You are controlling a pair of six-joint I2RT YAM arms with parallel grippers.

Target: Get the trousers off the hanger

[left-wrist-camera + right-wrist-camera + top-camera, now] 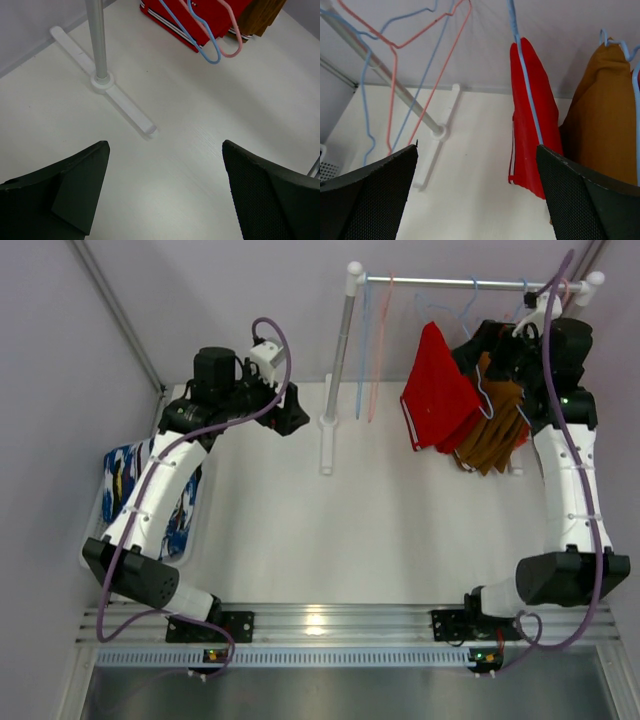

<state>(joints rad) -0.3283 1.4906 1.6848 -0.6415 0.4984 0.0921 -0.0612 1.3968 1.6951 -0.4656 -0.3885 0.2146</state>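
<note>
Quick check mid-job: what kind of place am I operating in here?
Probably a lab test cell, not a home: a white table, a small clothes rack holding red trousers, and an aluminium mounting rail along the near edge.

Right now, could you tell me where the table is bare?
Bare: the table, its middle between basket and right arm, in front of rack foot. Crowded: far right, under red trousers and brown trousers, by right gripper.

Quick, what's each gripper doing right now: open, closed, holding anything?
Left gripper: open, holding nothing.
Right gripper: open, holding nothing, facing the hanging red trousers.
</note>
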